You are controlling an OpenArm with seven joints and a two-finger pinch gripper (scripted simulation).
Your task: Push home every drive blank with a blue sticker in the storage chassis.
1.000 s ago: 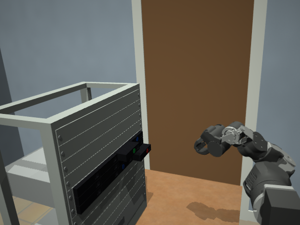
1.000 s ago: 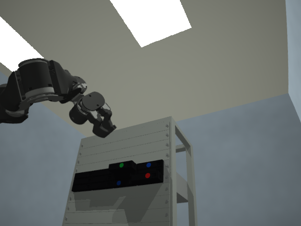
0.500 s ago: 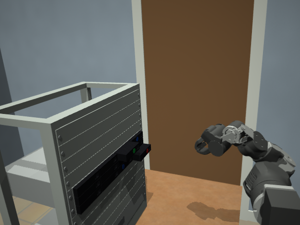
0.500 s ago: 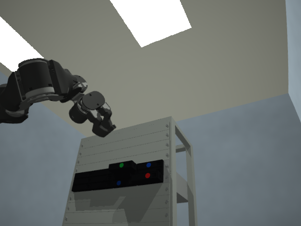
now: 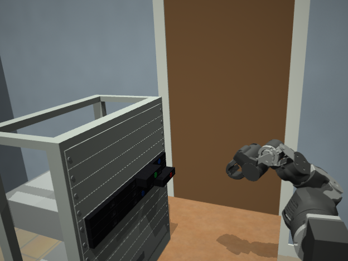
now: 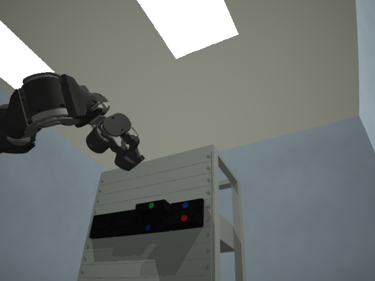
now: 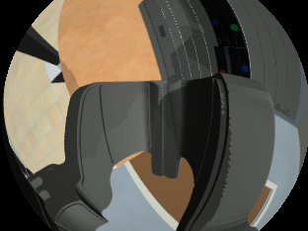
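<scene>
The green-stickered blank point(image 5: 148, 174) point(image 6: 152, 207) point(image 7: 234, 27) juts out above the lower blue-stickered blank point(image 5: 143, 193) point(image 6: 147, 227) point(image 7: 215, 22), seemingly crowding a hand's approach from above.

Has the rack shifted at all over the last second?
No; in the top view the rack keeps its place against the door frame.
</scene>
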